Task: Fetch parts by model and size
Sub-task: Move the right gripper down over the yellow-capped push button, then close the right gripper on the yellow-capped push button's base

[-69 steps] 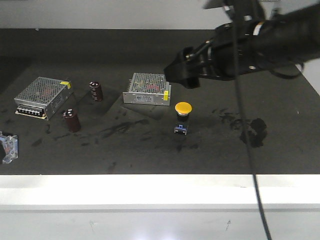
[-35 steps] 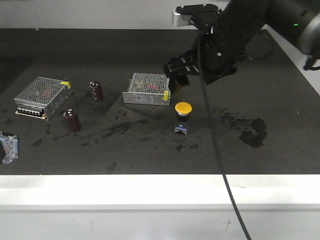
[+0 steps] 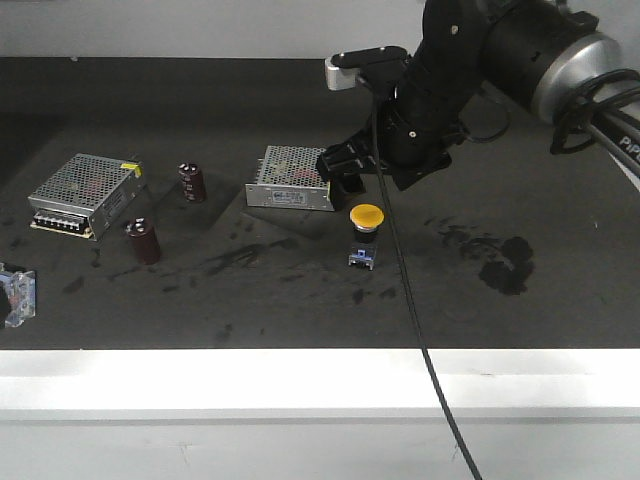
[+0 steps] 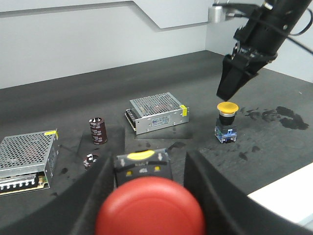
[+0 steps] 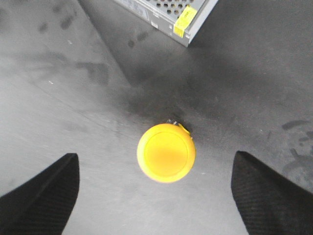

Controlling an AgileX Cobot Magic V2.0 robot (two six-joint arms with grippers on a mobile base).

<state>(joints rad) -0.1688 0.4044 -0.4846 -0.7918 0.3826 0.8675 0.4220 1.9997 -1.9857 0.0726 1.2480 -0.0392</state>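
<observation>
The right tool (image 5: 155, 193) hangs spread wide above the yellow-capped switch (image 5: 166, 152), a power supply box (image 3: 295, 178) at its ten o'clock (left tool (image 4: 151, 196) clenched around the red-capped switch (image 4: 149, 210)).

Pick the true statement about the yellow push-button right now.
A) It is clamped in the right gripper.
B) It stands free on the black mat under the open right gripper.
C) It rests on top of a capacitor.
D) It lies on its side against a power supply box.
B: in the right wrist view the yellow push-button sits between the spread fingers of the right gripper, touched by neither, and the front view shows it upright on the black mat.
</observation>
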